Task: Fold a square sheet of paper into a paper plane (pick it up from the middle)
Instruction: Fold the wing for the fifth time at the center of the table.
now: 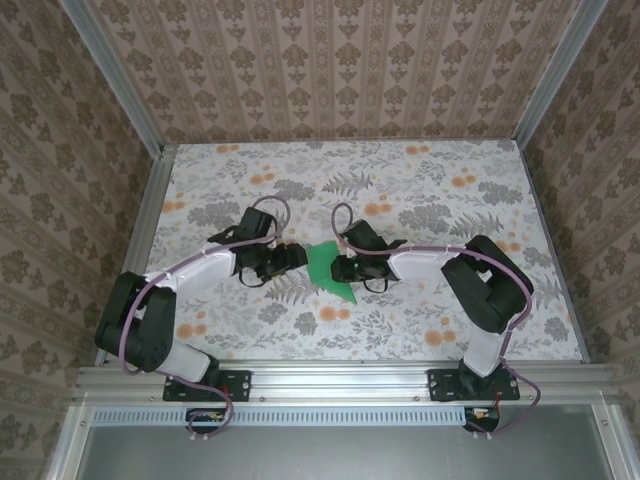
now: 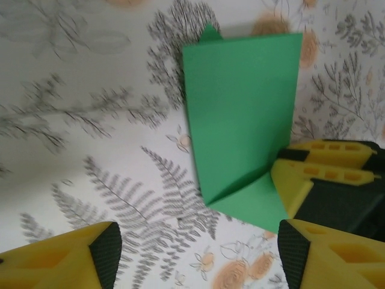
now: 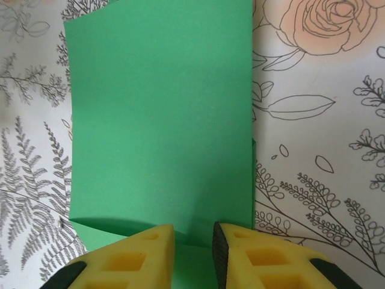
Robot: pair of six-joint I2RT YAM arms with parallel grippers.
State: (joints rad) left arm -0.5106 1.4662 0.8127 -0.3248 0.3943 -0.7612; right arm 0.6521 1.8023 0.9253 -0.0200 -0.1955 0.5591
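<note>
Paper plane (image 1: 328, 272) lies mid-table between our grippers, long axis slanting far-left to near-right; right gripper (image 3: 192, 232), fingers nearly together, sits on its edge, and we cannot tell if it pinches; left gripper (image 2: 198, 241), fingers wide apart, hovers just beside.

One bright green folded paper plane (image 1: 329, 268) on one floral table (image 1: 450, 335); two white arms, left arm (image 1: 192, 273) and right arm (image 1: 428, 262); two yellow-fingered grippers, left gripper (image 1: 290, 258) and right gripper (image 1: 344, 268).

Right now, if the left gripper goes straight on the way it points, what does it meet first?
Probably the paper plane, at its near folded corner dead ahead; depth is unclear.
</note>
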